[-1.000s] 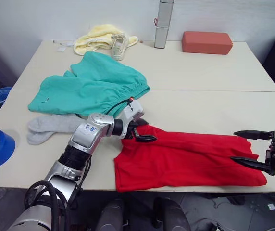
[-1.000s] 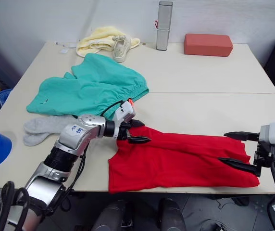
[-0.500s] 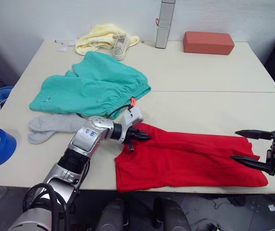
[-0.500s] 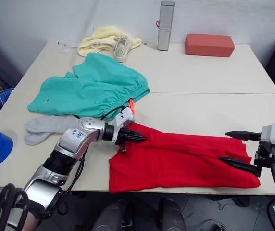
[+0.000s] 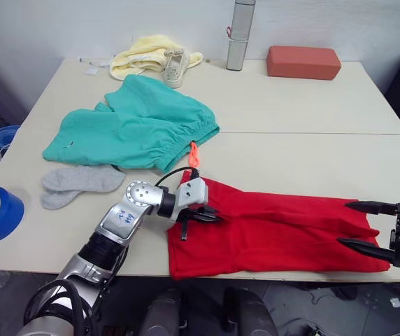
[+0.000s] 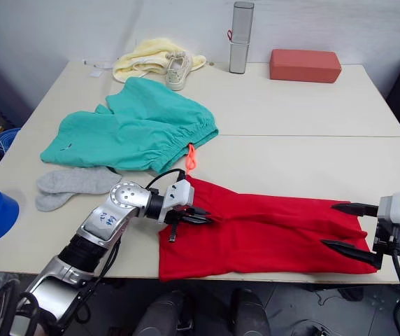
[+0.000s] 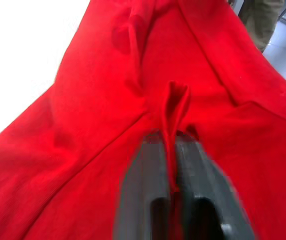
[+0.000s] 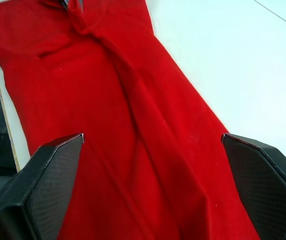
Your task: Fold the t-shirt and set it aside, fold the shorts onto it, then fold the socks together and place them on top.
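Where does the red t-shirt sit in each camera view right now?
Left eye view: t-shirt along the near table edge, between both grippers.
Right eye view: same place.
Left wrist view: red cloth spreads out past the left gripper, shut on a raised fold.
Right wrist view: cloth between the open right gripper's fingers.
Shared landmark: the pinched fold.

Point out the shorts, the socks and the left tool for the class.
shorts (image 5: 133, 126): left eye view, middle of the teal cloth.
socks (image 5: 77, 180): left eye view, grey knit middle.
left tool (image 7: 172, 167): left wrist view, between fingertips pinching red cloth.
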Tool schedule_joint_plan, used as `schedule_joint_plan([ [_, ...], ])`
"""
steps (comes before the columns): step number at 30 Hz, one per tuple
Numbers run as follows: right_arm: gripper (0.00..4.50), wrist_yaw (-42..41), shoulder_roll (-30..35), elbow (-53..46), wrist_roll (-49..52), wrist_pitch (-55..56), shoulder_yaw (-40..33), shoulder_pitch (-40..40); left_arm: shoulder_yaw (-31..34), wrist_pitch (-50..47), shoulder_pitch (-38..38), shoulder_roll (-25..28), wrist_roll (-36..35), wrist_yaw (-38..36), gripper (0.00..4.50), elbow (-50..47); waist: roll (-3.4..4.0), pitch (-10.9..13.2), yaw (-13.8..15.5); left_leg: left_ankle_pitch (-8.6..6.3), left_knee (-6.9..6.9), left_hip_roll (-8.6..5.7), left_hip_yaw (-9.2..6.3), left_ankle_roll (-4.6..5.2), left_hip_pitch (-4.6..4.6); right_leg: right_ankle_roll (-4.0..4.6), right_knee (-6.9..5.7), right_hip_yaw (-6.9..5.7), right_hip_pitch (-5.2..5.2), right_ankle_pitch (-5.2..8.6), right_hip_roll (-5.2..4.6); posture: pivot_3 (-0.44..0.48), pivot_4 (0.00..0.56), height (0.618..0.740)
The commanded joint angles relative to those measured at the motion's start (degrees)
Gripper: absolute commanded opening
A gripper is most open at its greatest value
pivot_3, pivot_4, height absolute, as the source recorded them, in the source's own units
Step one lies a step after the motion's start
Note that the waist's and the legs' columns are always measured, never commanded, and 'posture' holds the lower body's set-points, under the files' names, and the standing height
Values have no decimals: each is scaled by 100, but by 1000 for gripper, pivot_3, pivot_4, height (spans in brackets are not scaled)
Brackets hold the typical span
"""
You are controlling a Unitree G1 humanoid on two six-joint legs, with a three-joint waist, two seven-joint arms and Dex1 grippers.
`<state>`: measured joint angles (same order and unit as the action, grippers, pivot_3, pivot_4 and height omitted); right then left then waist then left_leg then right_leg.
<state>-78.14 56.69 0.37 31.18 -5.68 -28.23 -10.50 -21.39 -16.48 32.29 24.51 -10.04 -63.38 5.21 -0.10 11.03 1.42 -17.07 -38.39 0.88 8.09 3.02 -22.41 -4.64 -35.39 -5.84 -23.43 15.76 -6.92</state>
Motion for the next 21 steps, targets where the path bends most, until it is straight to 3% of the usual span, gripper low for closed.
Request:
schedule_joint_plan([
  [1, 4500, 8, -12, -25, 11, 4, -224, -70, 116, -84, -66, 19, -162, -128, 1675, -174, 0, 0, -2, 0, 0, 0, 0, 0, 0, 0, -1, 0, 0, 0, 0, 0, 150, 740],
  [5, 4500, -69, 121, -1, 144, -364, -307, -102, 305, -50, -133, 341, -501, -690, 3056, -330, 0, 0, -6, 0, 3, 1, -1, 0, 0, 1, 0, 0, 0, 0, 2, 0, 150, 740],
  [7, 4500, -111, 224, 45, 106, -481, -229, -23, 453, 259, -117, 400, -536, -758, 3526, -203, 0, 0, -8, 1, 2, 1, -1, 0, 0, 1, 0, 0, -1, 0, 1, 0, 150, 740],
  [10, 4500, -100, 449, 334, -85, -744, 221, 454, 953, -257, -51, 511, -1385, -1344, 4395, -204, 0, 0, -20, 0, 1, 1, -1, 2, 0, 1, 0, 0, -1, 1, -2, 0, 150, 740],
  [19, 4500, -282, 598, 1555, -932, -593, 1416, 1616, 1212, -294, -160, 353, -1600, -1301, 4395, -176, 0, 0, -9, 3, 0, -1, -1, -3, -4, 5, 1, -7, -2, 3, -1, 0, 150, 740],
  [21, 4117, -330, 564, 1734, -1012, -479, 1516, 1804, 1280, -265, -188, 246, -1647, -1259, 4429, -179, 0, 0, -12, 3, -6, -1, 0, -1, -6, 4, -1, -7, -3, 2, 0, 0, 150, 740],
])
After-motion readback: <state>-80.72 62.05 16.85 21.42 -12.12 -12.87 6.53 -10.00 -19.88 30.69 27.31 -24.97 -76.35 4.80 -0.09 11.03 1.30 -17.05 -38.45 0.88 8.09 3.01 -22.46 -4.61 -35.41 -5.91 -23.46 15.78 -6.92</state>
